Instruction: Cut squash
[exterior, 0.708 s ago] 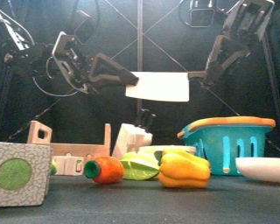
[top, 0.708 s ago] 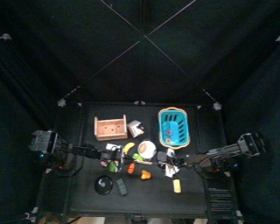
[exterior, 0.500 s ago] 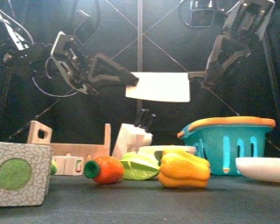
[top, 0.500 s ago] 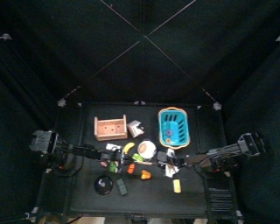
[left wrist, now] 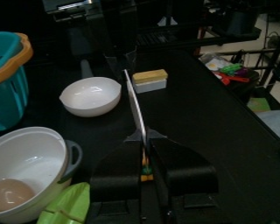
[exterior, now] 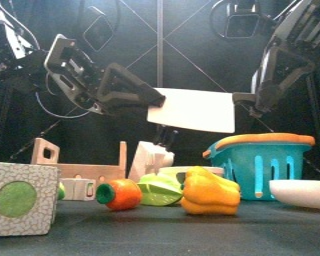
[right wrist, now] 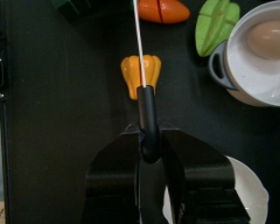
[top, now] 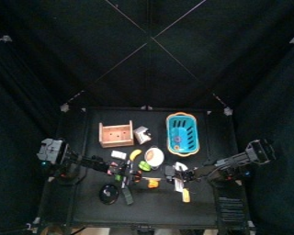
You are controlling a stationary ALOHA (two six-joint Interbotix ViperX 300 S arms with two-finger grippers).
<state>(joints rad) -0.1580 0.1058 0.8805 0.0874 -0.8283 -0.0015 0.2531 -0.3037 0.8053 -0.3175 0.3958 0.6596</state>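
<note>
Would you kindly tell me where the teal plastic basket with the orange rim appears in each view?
Top view: teal plastic basket towards the table's back, right of middle.
Front view: at the right, behind the other things.
Left wrist view: beside the small white bowl, cut by the picture's edge.
Right wrist view: not in it.
Shared landmark: the green wedge.

My knife shows only its thin edge in the right wrist view. From above, things near the squash are too small to tell apart. The bowl is cut off at the front view's edge.
</note>
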